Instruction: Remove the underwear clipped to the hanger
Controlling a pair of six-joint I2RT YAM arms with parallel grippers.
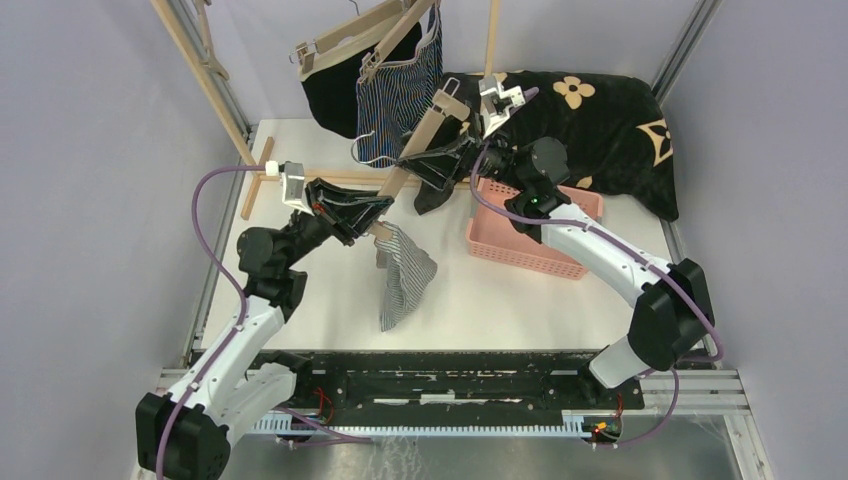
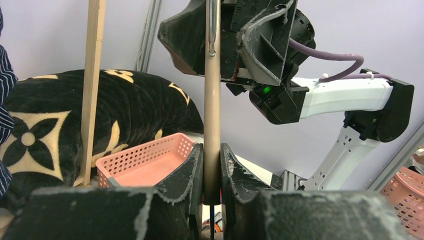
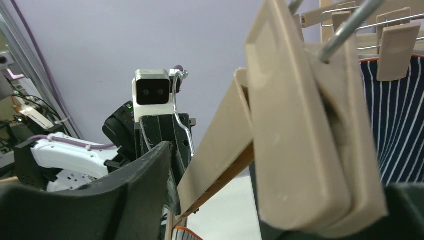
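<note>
Left hand (image 2: 212, 170) clenched on beige wooden clip hanger (image 2: 212, 110); right hand (image 1: 420, 165), grip not discernible. Unclipping step: grey-white striped boxer shorts (image 1: 405, 275) hang clipped; end clip (image 1: 384, 231) must be pressed open.

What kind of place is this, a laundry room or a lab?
Most likely a robotics lab test cell: a white table fenced by aluminium frame posts, the left arm and right arm bolted at its edge, and staged laundry props like a pink basket and clip hangers.
</note>
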